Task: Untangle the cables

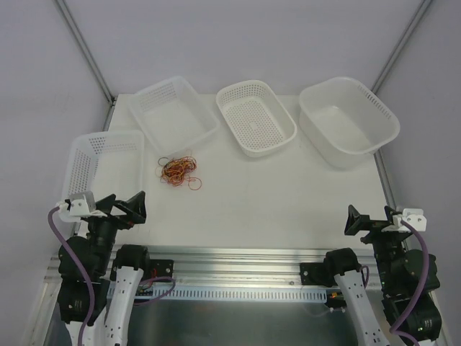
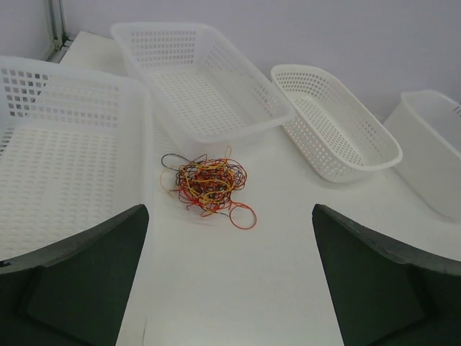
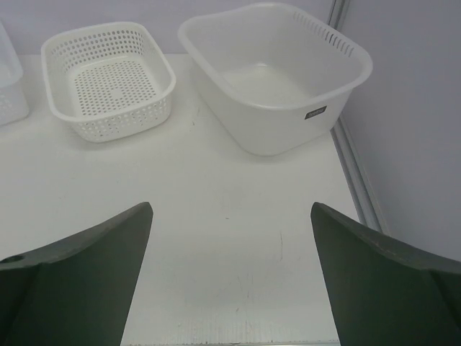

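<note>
white table (image 1: 288,202) bears tangled cables (image 1: 180,171) near baskets (image 1: 256,119).

White table (image 1: 288,202), pale grey walls (image 1: 238,36), metal posts (image 1: 84,47) at back corners, soft even light

Bright, even, diffuse light — shadows faint, no glare; wrist views' near foreground slightly soft.

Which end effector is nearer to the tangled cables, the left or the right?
Left. In the top view, the left end effector sits just below-left of the cables, not touching them. The right end effector is far off at the opposite, right side.
</note>
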`<state>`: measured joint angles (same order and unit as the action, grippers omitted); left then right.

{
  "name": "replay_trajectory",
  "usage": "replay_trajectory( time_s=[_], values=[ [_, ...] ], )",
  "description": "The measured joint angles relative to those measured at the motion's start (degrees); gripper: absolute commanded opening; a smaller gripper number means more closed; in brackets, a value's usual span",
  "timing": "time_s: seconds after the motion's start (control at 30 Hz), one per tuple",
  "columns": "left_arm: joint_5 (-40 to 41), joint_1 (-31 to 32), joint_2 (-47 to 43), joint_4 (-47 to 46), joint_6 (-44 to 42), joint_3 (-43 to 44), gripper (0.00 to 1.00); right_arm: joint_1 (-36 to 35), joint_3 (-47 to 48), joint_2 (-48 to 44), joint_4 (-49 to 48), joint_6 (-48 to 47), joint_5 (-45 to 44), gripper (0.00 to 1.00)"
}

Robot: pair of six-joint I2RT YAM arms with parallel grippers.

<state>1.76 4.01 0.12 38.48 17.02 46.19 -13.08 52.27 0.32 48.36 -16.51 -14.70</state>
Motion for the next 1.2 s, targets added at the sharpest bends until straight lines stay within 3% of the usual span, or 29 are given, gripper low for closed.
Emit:
replay_trajectory(
  time_s=[0.5,0.93,1.2],
  values=[
    [-2.0,0.0,1.7,0.1,10.2,-5.2,0.99,0.1,-0.4,0.0,1.7,1.7,9.9,0.97],
    [-10.7,0.0,44.0,-1.1,18.7,0.6,0.99,0.2,-0.9,8.1,1.6,9.0,18.1,0.97],
    [-6.4,2.8,62.6,-6.0,20.2,6.8,0.99,0.2,-5.7,11.3,0.3,13.0,22.7,0.97]
  ],
)
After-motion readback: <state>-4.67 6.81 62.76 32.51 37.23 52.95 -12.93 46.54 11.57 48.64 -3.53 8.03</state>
